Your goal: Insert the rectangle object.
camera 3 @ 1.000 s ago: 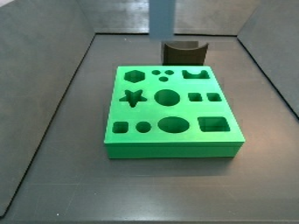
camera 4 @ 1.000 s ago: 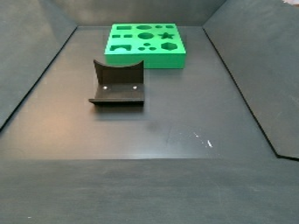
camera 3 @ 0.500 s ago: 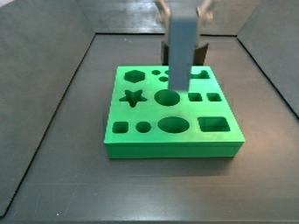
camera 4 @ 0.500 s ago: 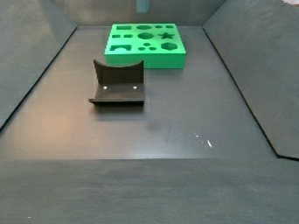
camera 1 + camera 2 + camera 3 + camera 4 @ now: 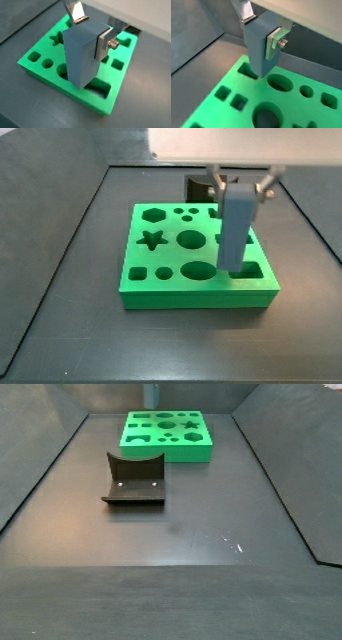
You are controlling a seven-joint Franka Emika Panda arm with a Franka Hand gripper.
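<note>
My gripper [image 5: 242,186] is shut on the rectangle object [image 5: 235,228], a tall grey-blue bar held upright over the green board [image 5: 154,293]. The bar's lower end hangs at the rectangular hole [image 5: 246,271] near the board's front right corner in that side view; I cannot tell whether it touches. Both wrist views show the bar [image 5: 83,55] [image 5: 261,45] clamped between the silver fingers [image 5: 103,42] [image 5: 273,42], above the board [image 5: 40,52] [image 5: 231,100]. The gripper [image 5: 92,32] [image 5: 260,34] grips the bar's top part. Only the bar's lower part shows at the top of a side view with the board [image 5: 167,446] far off.
The dark fixture [image 5: 134,479] stands on the floor beside the board, and shows behind it in a side view [image 5: 201,183]. The board has several other holes: star [image 5: 152,239], round [image 5: 194,238], hexagon. Grey walls surround the dark floor [image 5: 174,574].
The gripper has lowered the bar from high above the board to the rectangular hole at the front right.
</note>
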